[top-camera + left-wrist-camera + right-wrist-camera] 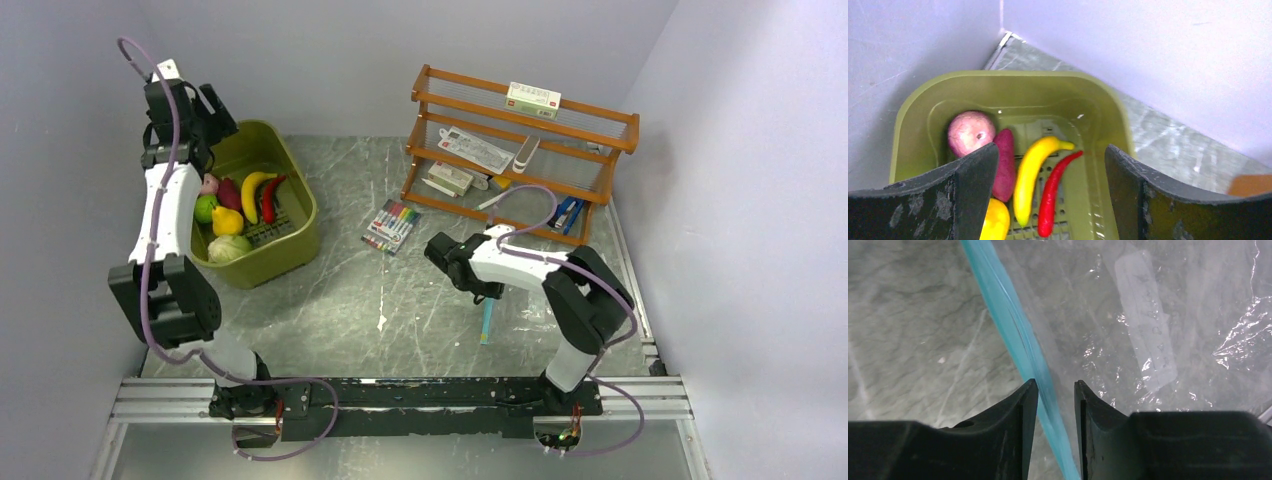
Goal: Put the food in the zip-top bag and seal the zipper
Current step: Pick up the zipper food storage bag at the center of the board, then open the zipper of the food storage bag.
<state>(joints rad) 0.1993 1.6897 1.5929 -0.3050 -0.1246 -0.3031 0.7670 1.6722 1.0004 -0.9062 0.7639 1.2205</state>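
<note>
Peering through the left wrist view, we found the left gripper hanging with its fingers spread wide above the olive-green tub. In the tub lay the food: a yellow banana beside a red chili at lower centre, with a purple-red piece and a pink round piece to their left. In the right wrist view the right gripper stood at bottom centre, fingers drawn close, the teal zipper running between them; we could not tell whether they pinched it. The clear zip-top bag lay on the grey table, filling the frame's right
</note>
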